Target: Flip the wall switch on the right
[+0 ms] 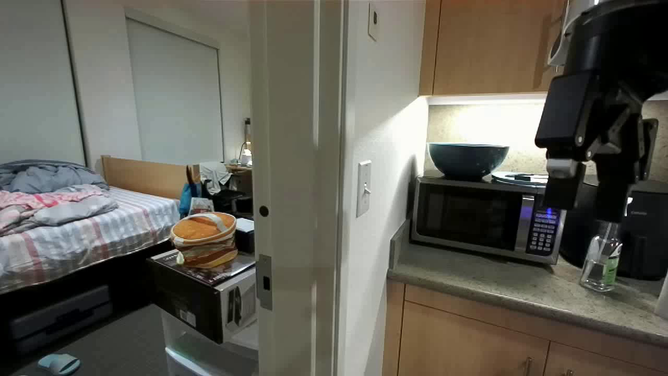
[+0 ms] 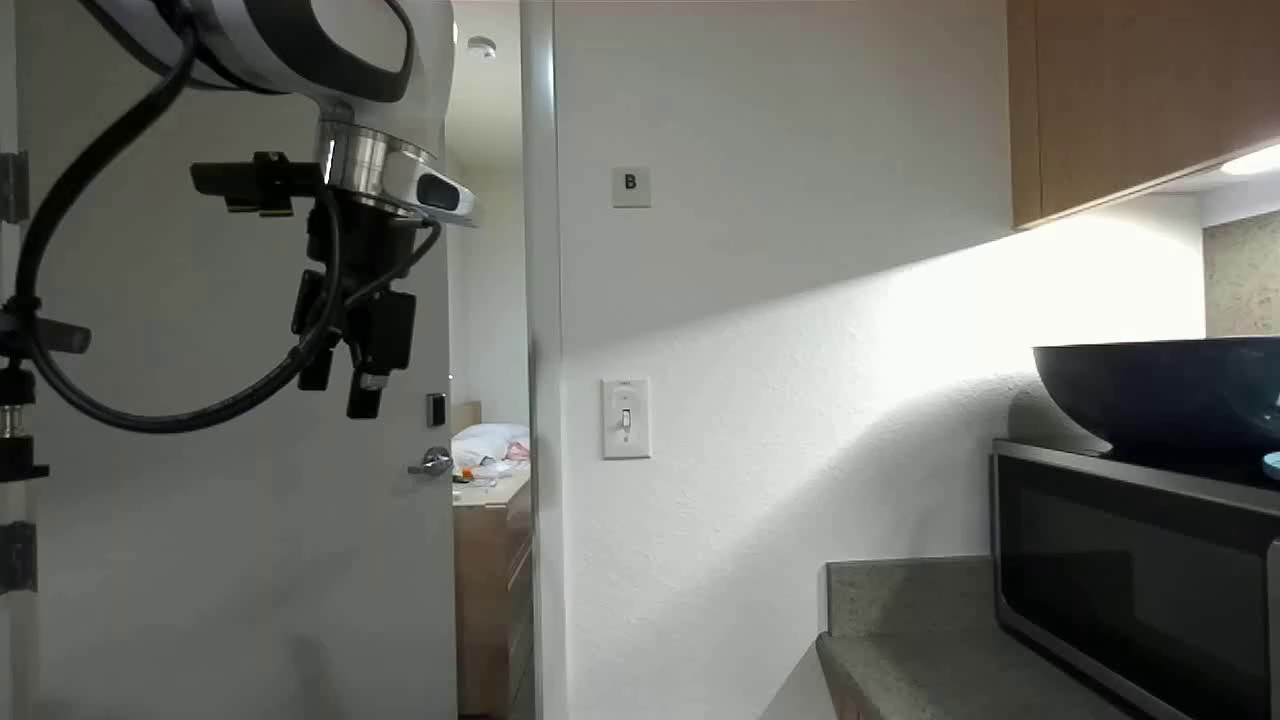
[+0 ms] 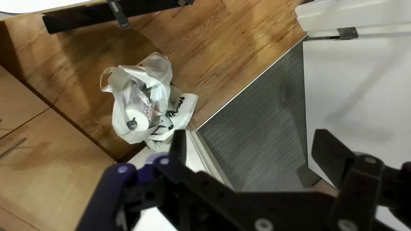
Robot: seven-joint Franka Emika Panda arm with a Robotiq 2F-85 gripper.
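The wall switch (image 1: 361, 203) is a small white upright plate with a toggle lever on the white wall. It also shows in an exterior view (image 2: 612, 420). The lever sticks out from the plate; I cannot tell clearly whether it points up or down. The wall switch is not visible in the wrist view. My gripper (image 1: 587, 201) points downward, apart from the switch plate. In an exterior view the gripper (image 2: 340, 392) hangs in front of the door, left of the switch and a little higher. In the wrist view the gripper (image 3: 249, 139) has its fingers wide apart with nothing between them.
A door frame (image 1: 297, 156) stands beside the switch. A microwave (image 1: 469, 216) with a dark bowl (image 1: 467, 159) sits on the counter (image 1: 469, 277), near a bottle (image 1: 600, 266). A small fitting (image 2: 631, 187) is above the switch. A plastic bag (image 3: 154, 80) lies on the floor.
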